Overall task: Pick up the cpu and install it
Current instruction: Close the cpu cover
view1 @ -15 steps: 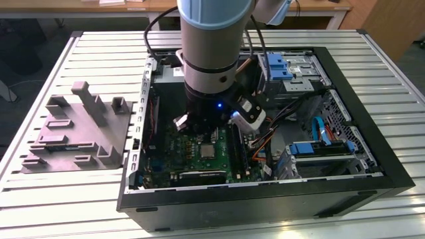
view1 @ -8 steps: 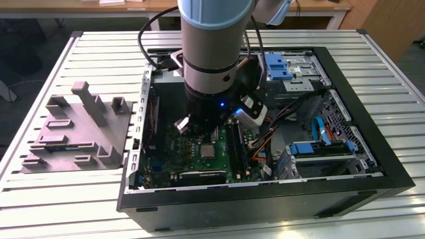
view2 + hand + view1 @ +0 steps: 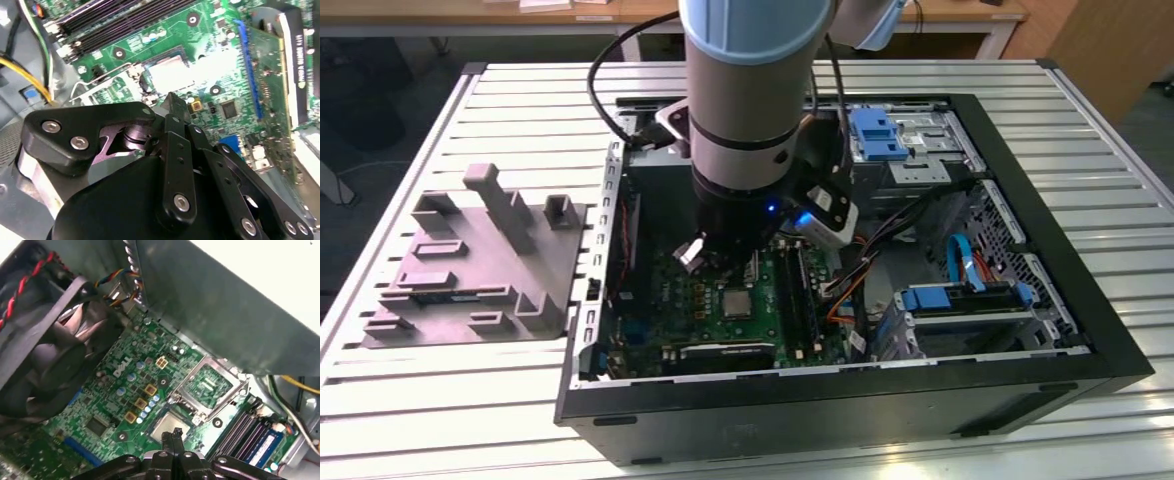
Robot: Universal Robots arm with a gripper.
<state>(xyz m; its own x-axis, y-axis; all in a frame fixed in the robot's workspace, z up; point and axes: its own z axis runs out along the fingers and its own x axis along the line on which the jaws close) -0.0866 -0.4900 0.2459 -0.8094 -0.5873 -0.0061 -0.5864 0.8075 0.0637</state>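
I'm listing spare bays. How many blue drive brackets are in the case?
2: one blue bracket behind the arm at the top of the exterior view, another at that view's right, lower in the case. The arm may hide more.

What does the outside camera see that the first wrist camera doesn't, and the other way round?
The exterior view gives the grey moulded tray on the slatted metal table and the black computer case. The first wrist view gives the round black fan, the open silver socket frame and the black gripper near the small silvery square cpu. Both have the green motherboard and that cpu.
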